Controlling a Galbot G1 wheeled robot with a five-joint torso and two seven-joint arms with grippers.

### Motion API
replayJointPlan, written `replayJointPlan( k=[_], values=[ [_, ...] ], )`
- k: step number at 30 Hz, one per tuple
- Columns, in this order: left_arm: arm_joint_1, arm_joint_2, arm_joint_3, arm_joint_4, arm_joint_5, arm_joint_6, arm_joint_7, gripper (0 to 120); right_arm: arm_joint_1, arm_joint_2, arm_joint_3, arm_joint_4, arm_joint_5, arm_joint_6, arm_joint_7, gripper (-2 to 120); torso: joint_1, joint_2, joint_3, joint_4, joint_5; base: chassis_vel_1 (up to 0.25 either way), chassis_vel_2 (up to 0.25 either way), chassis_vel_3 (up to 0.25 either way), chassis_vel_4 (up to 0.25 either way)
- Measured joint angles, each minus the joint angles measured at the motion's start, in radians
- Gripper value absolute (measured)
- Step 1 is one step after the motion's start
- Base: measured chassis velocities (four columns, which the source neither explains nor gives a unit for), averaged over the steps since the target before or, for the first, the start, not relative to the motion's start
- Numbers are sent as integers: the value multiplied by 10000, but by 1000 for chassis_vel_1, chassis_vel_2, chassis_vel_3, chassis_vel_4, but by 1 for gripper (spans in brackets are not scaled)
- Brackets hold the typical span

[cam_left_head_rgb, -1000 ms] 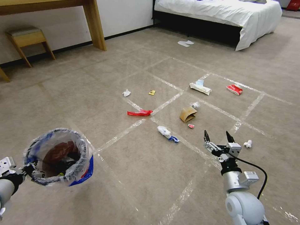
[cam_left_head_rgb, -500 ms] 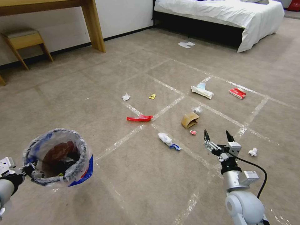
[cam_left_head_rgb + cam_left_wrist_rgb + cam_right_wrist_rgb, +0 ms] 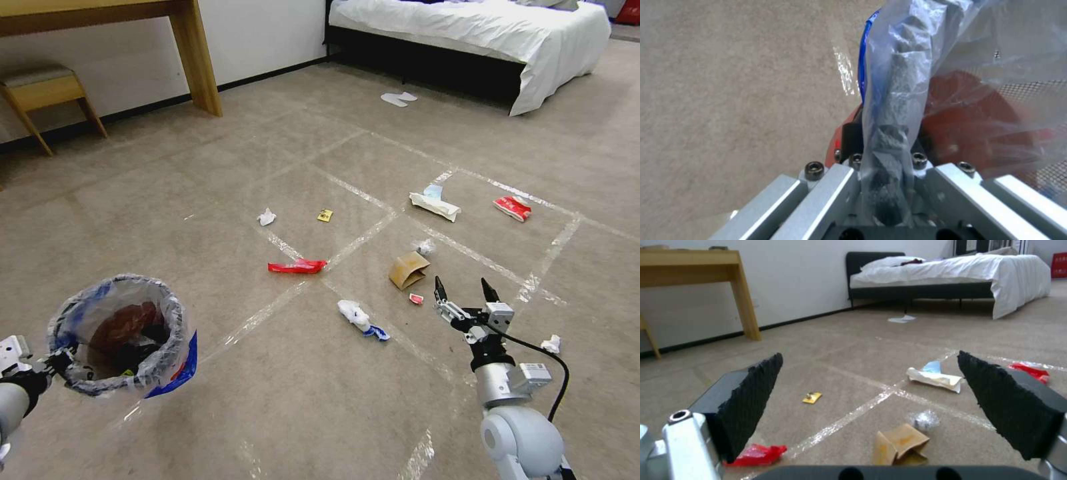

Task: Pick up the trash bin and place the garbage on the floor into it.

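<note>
Bin: we are holding the trash bin (image 3: 120, 333) off the floor, the left gripper (image 3: 887, 173) jaws clamped on its rim and plastic liner.
Right gripper (image 3: 467, 292): jaws standing wide apart, carrying nothing.
Garbage: the brown paper bag (image 3: 407, 269) is lying just beyond these jaws.
Advice: we are keeping the bin level and holding the open jaws at the same height as we roll up to the bag.
Hidden: the bin's contents are hard to make out.

Your trash bin (image 3: 123, 333) is dark mesh under clear crinkled plastic with blue markings. On the beige floor (image 3: 200, 200), crossed by shiny clear tape lines, you see a red wrapper strip (image 3: 297, 267), brown paper bag (image 3: 407, 269), yellow wrapper (image 3: 325, 215) and white tissues (image 3: 267, 217). Right pincer (image 3: 467, 292) tips are black.
</note>
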Motion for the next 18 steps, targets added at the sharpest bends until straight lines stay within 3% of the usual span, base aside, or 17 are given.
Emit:
replayJointPlan(
  k=[9, 15, 17, 18],
  values=[
    [3, -37, 23, 15, 121, -1, 59, 0, 234, -90, -209, -58, -91, -363, 477, 100, 1, -1, 0, -1, 0, -69, 60, 72, -69],
    [-13, -93, 65, 32, 224, 0, 83, 0, 888, -572, -703, -39, 374, -1685, 1143, 100, 0, -1, -1, -1, 1, 0, 0, 0, 0],
    [-19, -142, 70, 41, 285, -1, 86, 0, 1633, -1226, -1381, -93, 1288, -2872, 1711, 100, 0, -1, -1, 0, -1, 0, 0, 0, 0],
    [-19, -142, 70, 41, 285, -1, 86, 0, 1633, -1226, -1381, -93, 1288, -2872, 1711, 100, 0, -1, -1, 0, -1, 0, 0, 0, 0]
  ],
)
